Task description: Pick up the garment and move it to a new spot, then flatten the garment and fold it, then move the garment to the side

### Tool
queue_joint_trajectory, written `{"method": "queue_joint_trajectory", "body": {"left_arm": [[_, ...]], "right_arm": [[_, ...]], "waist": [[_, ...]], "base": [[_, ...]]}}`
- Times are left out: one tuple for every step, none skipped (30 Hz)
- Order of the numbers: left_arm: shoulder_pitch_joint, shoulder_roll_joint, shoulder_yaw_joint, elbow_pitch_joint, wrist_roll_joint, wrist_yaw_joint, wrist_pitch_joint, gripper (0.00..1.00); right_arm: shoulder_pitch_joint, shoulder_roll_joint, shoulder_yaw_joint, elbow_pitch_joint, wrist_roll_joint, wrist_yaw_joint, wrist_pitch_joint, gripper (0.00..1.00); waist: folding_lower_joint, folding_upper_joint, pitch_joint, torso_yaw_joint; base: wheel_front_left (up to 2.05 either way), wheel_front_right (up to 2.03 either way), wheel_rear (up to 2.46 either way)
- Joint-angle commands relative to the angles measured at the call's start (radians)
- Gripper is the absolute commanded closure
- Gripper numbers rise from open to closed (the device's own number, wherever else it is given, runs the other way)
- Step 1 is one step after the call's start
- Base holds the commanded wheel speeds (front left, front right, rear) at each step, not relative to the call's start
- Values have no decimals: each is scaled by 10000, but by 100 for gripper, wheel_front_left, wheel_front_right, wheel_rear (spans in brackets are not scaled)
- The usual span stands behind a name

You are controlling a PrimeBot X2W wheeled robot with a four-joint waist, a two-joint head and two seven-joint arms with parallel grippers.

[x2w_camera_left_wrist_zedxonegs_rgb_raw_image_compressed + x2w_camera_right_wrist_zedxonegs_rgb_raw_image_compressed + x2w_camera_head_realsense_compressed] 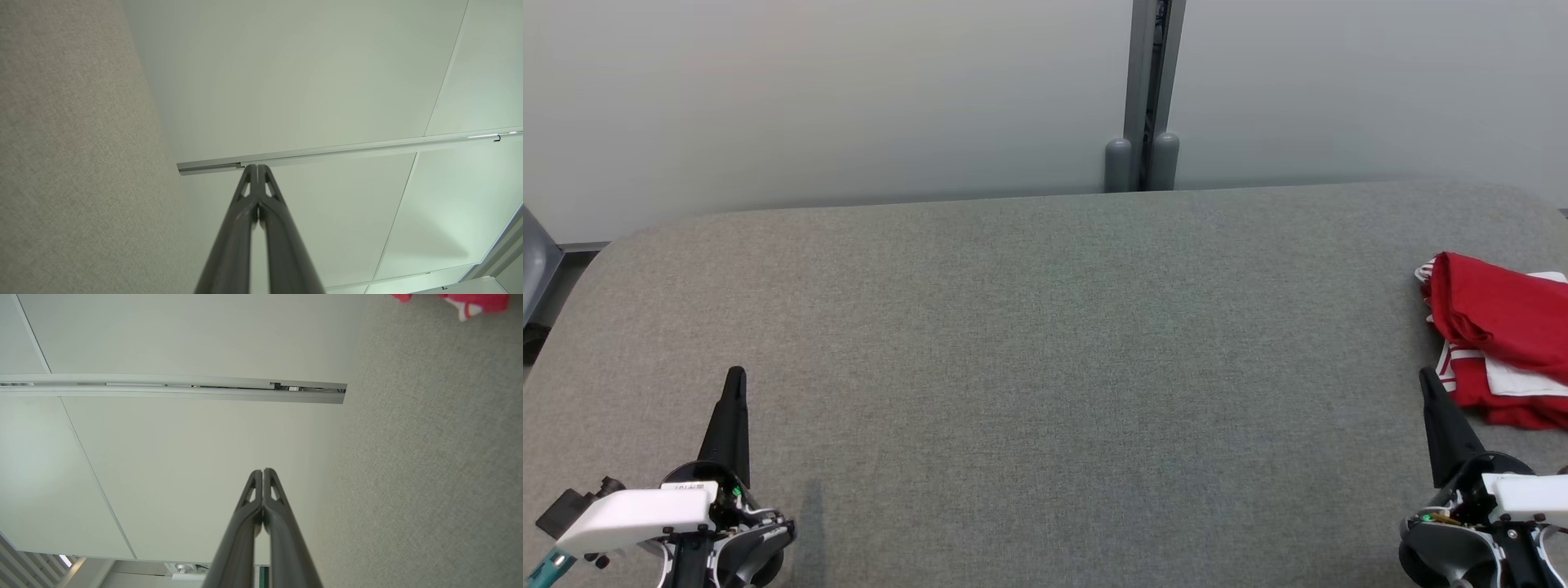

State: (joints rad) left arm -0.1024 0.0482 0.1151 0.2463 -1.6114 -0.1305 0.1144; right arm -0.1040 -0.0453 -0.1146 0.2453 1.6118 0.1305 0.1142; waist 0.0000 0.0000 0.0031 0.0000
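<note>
"Picking out the garment [1499, 327] first: where did it lie?" the trainee asked.

"At the far right of the grey fabric-covered table [1045, 327]," the operator said. "It was a red and white stack, folded in flat layers and partly cut off by the head view's edge. The right gripper [1425, 377] was near it, a little toward the robot and not touching. The left gripper [735, 376] was well apart, at the table's other side. Both had their fingers [235, 245] pressed together, holding nothing."

"What could have gone wrong from there?"

"Mostly the edge, I judged. The stack sat close to the table's right side, and I couldn't tell how much cloth hung beyond it. A nudge from closed fingers might have pushed it off rather than caught it, so the jaws would have needed to part first. A pinch on the top red layer alone might have left the white striped part trailing, since the layers looked loose."

"And room to move?"

"Plenty. The middle of the table was bare cloth, from between the two grippers back to the rounded far edge. A pale wall [809, 98] and a metal post [1150, 82] stood just behind that edge. Dragging the garment leftward looked unobstructed. The far edge and the rounded corners were the limits to mind."
</note>
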Motion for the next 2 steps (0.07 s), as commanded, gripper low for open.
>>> {"method": "queue_joint_trajectory", "body": {"left_arm": [[-132,29,33,-29,-23,-44,34,100],[-132,29,33,-29,-24,-44,35,100]], "right_arm": [[-86,-91,-13,-32,24,4,33,100],[-86,-91,-13,-32,24,4,33,100]], "waist": [[0,0,0,0],[0,0,0,0]], "base": [[0,0,0],[0,0,0]]}}
